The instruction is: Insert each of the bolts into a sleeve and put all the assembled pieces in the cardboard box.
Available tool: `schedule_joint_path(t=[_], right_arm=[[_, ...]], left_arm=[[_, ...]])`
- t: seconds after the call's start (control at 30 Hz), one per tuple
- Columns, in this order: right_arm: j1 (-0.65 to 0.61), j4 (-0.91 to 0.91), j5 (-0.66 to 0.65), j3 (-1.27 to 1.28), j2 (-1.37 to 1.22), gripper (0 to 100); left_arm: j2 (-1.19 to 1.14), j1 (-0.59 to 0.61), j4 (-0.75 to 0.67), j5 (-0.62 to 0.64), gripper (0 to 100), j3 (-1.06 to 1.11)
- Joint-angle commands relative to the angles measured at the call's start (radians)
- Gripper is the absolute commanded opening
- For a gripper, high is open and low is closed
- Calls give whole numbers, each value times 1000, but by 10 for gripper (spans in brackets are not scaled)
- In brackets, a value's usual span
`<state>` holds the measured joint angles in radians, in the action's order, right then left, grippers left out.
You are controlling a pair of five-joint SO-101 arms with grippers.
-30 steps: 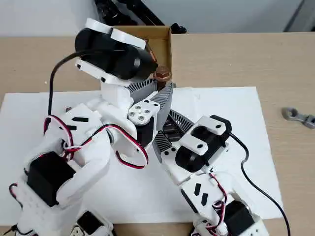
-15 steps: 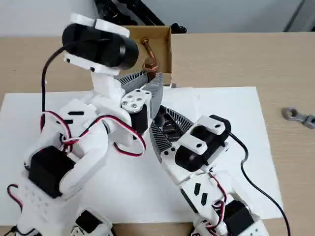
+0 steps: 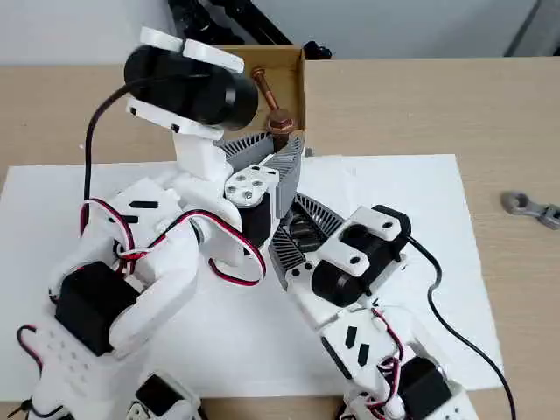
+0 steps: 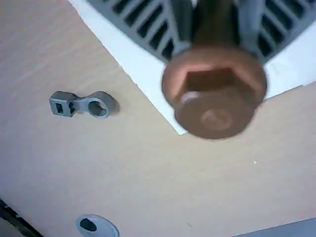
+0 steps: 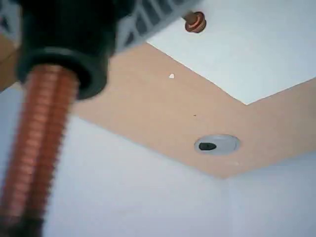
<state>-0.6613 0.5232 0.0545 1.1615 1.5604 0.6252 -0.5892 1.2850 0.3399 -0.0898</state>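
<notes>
Table (image 3: 437, 105): light wood top, one. On it lies 1 white paper sheet (image 3: 394, 201), flat and rectangular.

Arms: 2, white plastic shells, black motors, red/black wiring, grey ribbed fingers.

Cardboard box (image 3: 294, 70): 1, brown, open top, at the far edge of the sheet. The left arm covers most of the inside, but a bolt shows in it.

Bolts: at least 3, copper colour.
- The first bolt (image 3: 265, 87) has a hex head with a round flange. The left gripper (image 3: 280, 138) fingers pinch it just behind the head. It is tilted, with the shank running back between the fingers and the head at the box's near edge.
- The second bolt (image 5: 39, 143) has a threaded shank sticking out of the sleeve.

Sleeve (image 5: 64, 44): 1, black, round, smooth. The right gripper (image 3: 297, 231) fingers are closed around it, above the sheet and near the middle of it.

Small grey metal link (image 3: 528, 206): 1, ring at one end, on bare table right of the sheet, well apart from both arms.

Grey round grommet (image 4: 96, 226): 1, set in the table.
</notes>
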Motion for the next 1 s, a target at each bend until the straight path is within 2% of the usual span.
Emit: schedule_joint_path(t=[0.0,0.3,0.47,0.77,0.97], right_arm=[[-4,-21,-8,-6,10,4],[-4,-21,-8,-6,10,4],[-4,-19,-8,-6,10,4],[-4,-19,-8,-6,10,4],[-2,-19,-8,-6,10,4]], left_arm=[[5,-2,-14,5,5,-5],[0,-2,12,-2,5,2],[8,0,-12,-2,5,93],[8,0,-9,-2,6,64],[8,-6,34,-17,61,39]])
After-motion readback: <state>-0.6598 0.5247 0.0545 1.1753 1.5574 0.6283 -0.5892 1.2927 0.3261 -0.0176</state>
